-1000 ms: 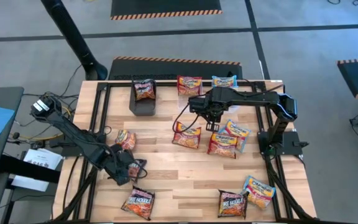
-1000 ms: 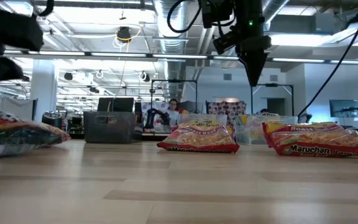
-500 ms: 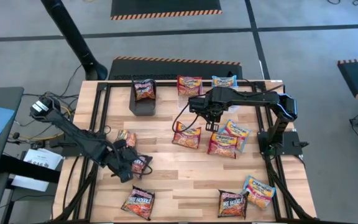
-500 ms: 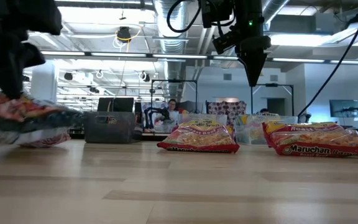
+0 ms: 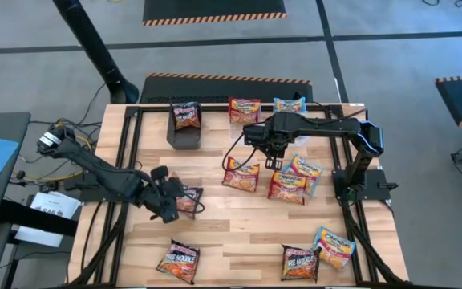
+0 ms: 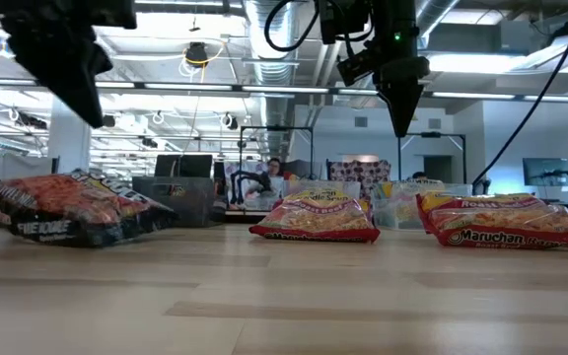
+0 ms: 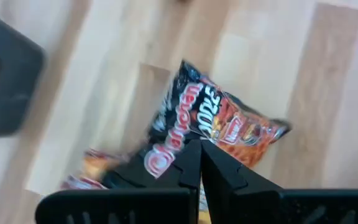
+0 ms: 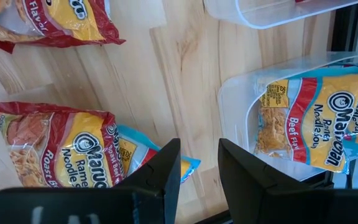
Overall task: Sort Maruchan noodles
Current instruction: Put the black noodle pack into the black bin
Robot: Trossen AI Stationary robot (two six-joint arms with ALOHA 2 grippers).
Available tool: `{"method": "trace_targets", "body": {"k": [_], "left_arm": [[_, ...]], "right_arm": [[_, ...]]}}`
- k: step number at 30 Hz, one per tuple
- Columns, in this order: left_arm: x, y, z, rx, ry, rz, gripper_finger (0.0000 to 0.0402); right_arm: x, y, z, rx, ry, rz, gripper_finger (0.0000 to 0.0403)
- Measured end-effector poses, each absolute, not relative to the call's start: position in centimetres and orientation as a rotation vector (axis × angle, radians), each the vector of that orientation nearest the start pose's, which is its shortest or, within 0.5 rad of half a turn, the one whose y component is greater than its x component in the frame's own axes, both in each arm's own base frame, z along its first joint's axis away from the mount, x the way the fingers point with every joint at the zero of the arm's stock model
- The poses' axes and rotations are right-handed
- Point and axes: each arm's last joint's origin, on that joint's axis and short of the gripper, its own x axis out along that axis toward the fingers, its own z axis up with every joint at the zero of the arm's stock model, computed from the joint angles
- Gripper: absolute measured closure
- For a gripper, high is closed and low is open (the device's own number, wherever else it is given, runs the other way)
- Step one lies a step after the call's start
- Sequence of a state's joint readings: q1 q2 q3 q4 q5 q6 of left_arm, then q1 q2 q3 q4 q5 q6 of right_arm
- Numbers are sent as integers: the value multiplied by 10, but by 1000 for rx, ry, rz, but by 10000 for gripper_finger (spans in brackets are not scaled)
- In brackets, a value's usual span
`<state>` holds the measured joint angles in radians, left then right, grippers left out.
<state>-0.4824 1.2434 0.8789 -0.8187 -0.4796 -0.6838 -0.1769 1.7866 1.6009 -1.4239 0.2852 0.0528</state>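
Here – dark pkt [image 7: 211, 122] under empty left jaws

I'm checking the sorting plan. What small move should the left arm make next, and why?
Probably open and lower onto the dark packet to grasp it. The left end effector is shut on nothing, above a dark packet on the table, and the black bin already holds a similar dark packet. The right end effector waits, open, over the middle packets.
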Motion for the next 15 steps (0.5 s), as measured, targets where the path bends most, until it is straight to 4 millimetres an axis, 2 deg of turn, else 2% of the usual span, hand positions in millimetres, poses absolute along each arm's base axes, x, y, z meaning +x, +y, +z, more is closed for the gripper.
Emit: {"method": "trace_targets", "body": {"k": [4, 12, 15], "left_arm": [[208, -84, 244, -56, 968, 341, 401], [214, -72, 243, -203, 1073, 236, 400], [216, -67, 243, -222, 1105, 181, 388]], "right_arm": [[318, -65, 280, -47, 1608, -400, 271], [318, -65, 280, -47, 1608, -400, 271], [318, -65, 280, -48, 1608, -399, 271]]}}
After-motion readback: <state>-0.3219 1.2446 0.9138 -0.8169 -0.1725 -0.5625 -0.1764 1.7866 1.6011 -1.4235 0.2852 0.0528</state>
